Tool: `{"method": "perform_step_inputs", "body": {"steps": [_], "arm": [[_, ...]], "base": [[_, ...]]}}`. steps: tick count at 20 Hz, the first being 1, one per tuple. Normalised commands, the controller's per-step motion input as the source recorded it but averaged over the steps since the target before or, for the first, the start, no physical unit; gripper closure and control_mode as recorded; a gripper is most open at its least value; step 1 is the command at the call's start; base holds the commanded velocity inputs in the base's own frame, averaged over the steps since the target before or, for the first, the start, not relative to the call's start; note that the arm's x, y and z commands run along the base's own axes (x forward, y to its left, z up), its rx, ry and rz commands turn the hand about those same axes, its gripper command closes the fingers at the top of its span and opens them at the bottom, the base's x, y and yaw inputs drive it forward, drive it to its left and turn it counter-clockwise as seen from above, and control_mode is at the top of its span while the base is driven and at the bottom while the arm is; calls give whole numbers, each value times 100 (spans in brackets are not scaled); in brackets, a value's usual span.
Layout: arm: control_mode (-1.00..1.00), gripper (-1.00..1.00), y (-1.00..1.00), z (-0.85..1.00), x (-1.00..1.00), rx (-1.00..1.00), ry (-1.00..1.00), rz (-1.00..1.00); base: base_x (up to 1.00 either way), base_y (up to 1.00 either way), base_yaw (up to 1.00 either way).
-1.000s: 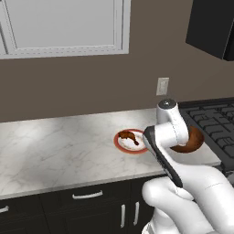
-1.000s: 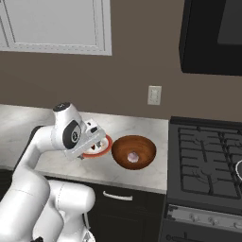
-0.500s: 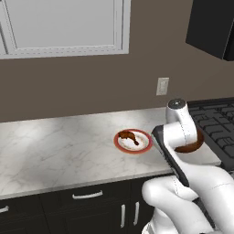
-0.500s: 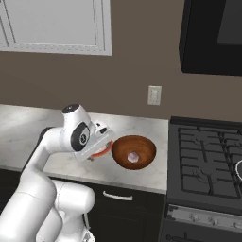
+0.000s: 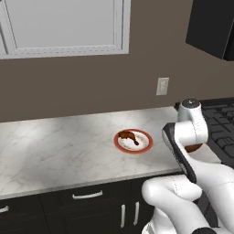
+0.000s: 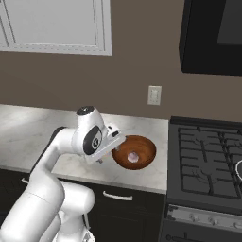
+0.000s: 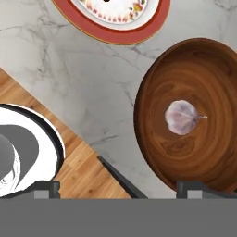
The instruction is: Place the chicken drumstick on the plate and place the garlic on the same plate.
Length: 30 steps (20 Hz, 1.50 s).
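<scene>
The chicken drumstick, glossy brown, lies on the plate, a small white one with a red-orange rim, on the marble counter. The plate's rim also shows at the top of the hand view. The garlic, a pale pinkish bulb, rests inside a brown wooden bowl to the plate's right; from the right base the garlic sits in the bowl's middle. My gripper hangs above the counter between plate and bowl, close to the bowl's near rim. It is open, and nothing is between its fingertips.
A black stove adjoins the counter just right of the wooden bowl. The counter's front edge runs above dark cabinets. A wall outlet sits behind the bowl, and a black appliance hangs over the stove.
My arm has swung right, away from above the plate and over toward the wooden bowl. The drumstick stays on the plate. The jaws have stayed open.
</scene>
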Motion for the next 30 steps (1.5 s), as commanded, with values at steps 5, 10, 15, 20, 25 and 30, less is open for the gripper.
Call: {"method": "perform_step_inputs", "body": {"steps": [5, 10, 15, 20, 25, 30], "arm": [[-100, -100, -12, -23, 4, 5, 0, 0], [-100, -100, 0, -31, 23, 0, 1, 0], [-100, -100, 0, -13, 33, 0, 1, 0], [-100, -100, -2, -17, 28, 0, 1, 0], [-100, -100, -5, -33, 30, 0, 0, 0], [-100, -100, -16, -28, 33, 0, 0, 0]], "base": [[0, 0, 0], [0, 0, 0], [0, 0, 0], [0, 0, 0], [0, 0, 0], [0, 0, 0]]}}
